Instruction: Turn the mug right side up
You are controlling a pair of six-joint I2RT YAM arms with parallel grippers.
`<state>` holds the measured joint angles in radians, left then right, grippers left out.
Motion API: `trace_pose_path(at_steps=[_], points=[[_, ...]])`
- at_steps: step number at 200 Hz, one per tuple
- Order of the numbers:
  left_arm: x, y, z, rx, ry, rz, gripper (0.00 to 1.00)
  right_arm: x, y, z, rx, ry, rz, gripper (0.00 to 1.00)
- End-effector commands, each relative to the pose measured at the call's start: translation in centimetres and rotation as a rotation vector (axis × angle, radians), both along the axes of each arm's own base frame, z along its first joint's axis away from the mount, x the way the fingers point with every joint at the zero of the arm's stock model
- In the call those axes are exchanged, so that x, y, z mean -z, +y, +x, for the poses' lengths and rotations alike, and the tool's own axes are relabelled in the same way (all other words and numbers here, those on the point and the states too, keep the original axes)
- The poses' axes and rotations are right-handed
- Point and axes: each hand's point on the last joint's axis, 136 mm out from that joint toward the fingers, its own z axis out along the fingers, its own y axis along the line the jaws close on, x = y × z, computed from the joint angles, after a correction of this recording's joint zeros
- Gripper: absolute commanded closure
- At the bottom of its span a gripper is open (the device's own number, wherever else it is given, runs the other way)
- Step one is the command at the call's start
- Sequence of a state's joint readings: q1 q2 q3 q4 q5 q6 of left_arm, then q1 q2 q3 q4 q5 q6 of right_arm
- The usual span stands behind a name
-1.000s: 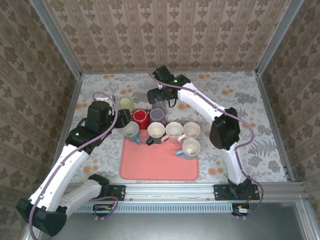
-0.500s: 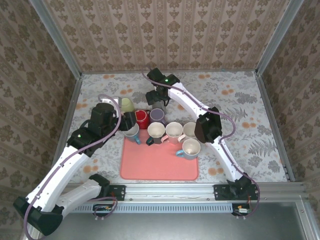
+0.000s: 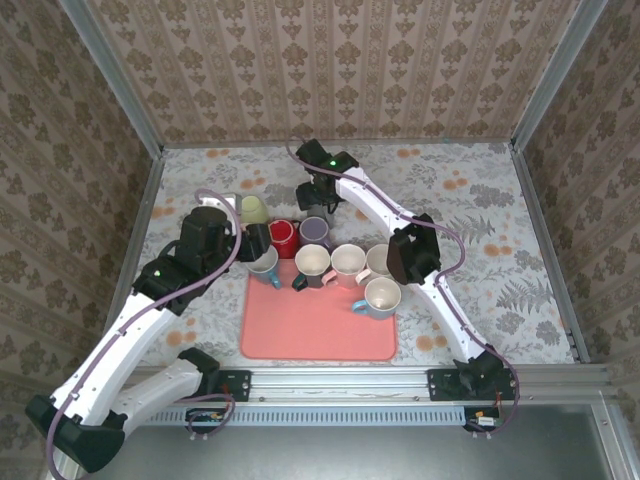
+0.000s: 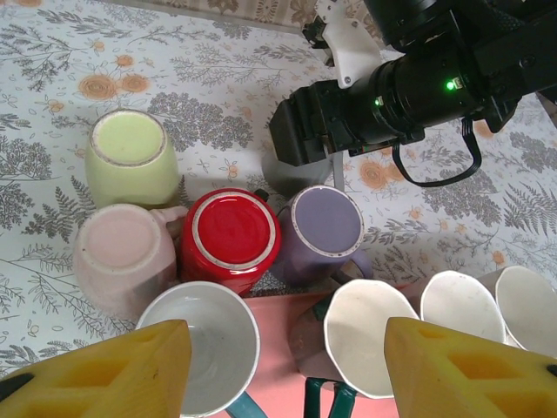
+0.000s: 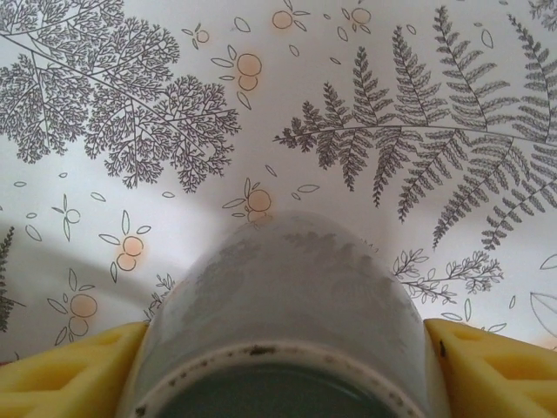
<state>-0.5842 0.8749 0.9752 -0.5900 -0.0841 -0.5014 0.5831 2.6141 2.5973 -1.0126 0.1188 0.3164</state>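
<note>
The right gripper (image 3: 318,200) reaches down at the back of the cluster of mugs, over the flowery tablecloth (image 3: 480,200). From its wrist camera, the grey mug (image 5: 287,296) stands bottom up between the two yellow fingers (image 5: 70,370). Its foot ring faces the camera, and each finger lies flat against one side of it. So the pincer looks clamped on that mug, which stands on the cloth, off the pink mat (image 3: 315,330). It is just behind the purple mug (image 4: 324,225) and the red mug (image 4: 231,233).

The red and purple ones are upside down too, side by side and touching. To the left of the red one a pink mug (image 4: 122,252) sits bottom up. Behind that a pale green mug (image 4: 130,152) is also bottom up. All four stand on the cloth at the far edge of the mat.

The left gripper (image 4: 283,370) hovers above the back left corner of the mat. Its yellow fingers stand well apart with nothing held between them. Below it a blue mug (image 4: 202,348) stands right way up, showing its white inside. Next to that is a dark mug (image 4: 370,335) with a cream inside, also upright.

More upright mugs run in a row to the right on the mat. One more (image 3: 381,296) sits just in front of that row.
</note>
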Motion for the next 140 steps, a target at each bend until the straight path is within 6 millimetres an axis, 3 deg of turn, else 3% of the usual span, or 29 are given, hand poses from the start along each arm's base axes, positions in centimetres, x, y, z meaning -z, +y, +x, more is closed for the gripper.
trace_pose_path(at_steps=[1,29,60,88,121,140], points=[[-0.6,0.2,0.1,-0.004,-0.039,0.016,0.38,-0.2,-0.3,0.0,0.017,0.013,0.011,0.36],[-0.6,0.5,0.2,-0.015,-0.046,0.030,0.38,-5.6,-1.2,0.7,0.037,-0.095,0.022,0.48],[-0.7,0.6,0.4,-0.014,-0.058,0.041,0.36,-15.9,-3.4,1.2,0.114,-0.268,0.156,0.51],[-1.1,0.4,0.4,0.009,-0.079,0.046,0.34,-23.9,-4.7,-0.8,0.138,-0.423,0.308,0.51],[-2.0,-1.3,-0.4,0.110,-0.089,-0.013,0.31,-29.0,-6.8,-4.7,0.185,-0.508,0.542,0.52],[-2.8,-2.3,-1.2,0.171,-0.095,-0.068,0.31,-29.9,-7.9,-7.1,0.206,-0.516,0.693,0.52]])
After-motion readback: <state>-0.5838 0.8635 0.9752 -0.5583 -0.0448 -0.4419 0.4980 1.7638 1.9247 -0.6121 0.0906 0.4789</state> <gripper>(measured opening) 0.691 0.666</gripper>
